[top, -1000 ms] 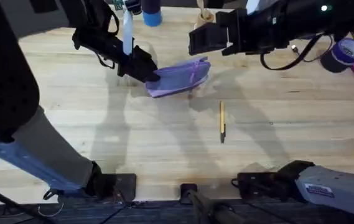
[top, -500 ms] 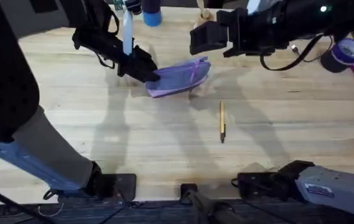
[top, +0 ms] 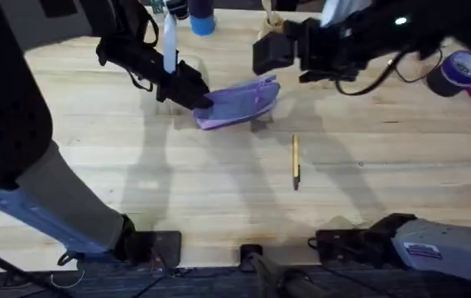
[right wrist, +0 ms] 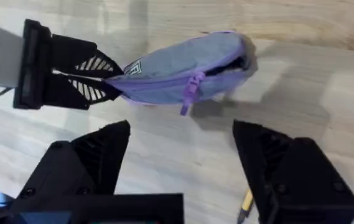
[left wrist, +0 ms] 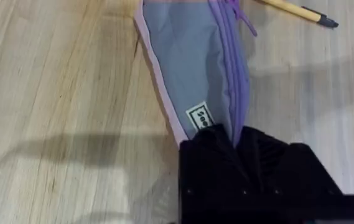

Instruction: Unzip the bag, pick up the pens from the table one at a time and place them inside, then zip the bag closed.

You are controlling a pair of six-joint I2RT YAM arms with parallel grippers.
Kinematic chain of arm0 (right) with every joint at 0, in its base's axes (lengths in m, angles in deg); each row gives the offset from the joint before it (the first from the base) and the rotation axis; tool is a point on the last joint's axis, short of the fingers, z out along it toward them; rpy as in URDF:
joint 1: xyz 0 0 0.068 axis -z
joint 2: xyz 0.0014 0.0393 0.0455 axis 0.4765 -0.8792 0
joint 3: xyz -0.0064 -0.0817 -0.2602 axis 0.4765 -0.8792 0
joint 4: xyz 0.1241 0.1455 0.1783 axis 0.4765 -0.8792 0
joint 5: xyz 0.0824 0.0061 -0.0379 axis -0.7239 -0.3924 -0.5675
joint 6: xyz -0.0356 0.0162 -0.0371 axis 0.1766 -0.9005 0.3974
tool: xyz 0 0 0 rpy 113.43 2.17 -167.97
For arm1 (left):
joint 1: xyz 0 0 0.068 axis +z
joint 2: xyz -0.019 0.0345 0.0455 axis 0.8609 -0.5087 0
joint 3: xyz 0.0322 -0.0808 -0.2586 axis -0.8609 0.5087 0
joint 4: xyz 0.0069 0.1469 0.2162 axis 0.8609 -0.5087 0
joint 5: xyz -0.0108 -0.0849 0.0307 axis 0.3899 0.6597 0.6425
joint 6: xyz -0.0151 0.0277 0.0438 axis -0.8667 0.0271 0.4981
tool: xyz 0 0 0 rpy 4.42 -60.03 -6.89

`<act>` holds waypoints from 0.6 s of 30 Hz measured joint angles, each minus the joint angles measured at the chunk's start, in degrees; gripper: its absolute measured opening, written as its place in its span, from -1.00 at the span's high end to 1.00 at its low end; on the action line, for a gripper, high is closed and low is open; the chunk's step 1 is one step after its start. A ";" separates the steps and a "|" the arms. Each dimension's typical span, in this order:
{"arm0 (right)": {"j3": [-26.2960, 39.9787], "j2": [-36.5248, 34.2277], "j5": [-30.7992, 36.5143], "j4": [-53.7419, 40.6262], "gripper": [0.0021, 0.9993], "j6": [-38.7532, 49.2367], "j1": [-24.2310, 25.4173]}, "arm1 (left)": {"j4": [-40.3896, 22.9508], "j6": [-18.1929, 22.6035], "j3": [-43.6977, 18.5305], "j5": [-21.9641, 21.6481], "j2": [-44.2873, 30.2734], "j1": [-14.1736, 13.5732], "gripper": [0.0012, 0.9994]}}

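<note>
The left gripper [top: 202, 98] pinches the bag's [top: 239, 103] end; the right gripper [right wrist: 183, 165], fingers apart, hovers above the bag.

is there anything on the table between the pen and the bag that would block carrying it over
Nothing visible does. The pen lies alone on bare table, nearer the arm bases than the bag. The left gripper clamps the bag's end; the right gripper hangs open above it.

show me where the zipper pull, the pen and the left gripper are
zipper pull [right wrist: 189, 94], right wrist view, on the hanging purple tab.
pen [top: 295, 161], overhead view, mid-shaft.
left gripper [top: 204, 101], overhead view, fingertips clamping the bag's end.
</note>
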State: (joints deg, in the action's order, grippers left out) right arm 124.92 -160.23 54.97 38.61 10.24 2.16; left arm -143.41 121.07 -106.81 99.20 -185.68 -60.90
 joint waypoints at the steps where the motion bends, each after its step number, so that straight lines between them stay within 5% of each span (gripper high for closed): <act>1: -0.27 -0.86 0.02 0.74 -0.99 -0.18 -0.31 | 0.00 -0.02 0.00 0.00 -0.01 0.00 0.92; 18: -0.66 -12.56 0.80 7.54 -0.99 -4.11 -3.44 | 0.00 0.00 0.00 0.00 0.00 0.00 0.92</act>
State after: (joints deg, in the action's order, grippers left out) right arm 124.26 -172.78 55.77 46.14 6.14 -1.28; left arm -143.41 121.07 -106.81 99.20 -185.68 -60.90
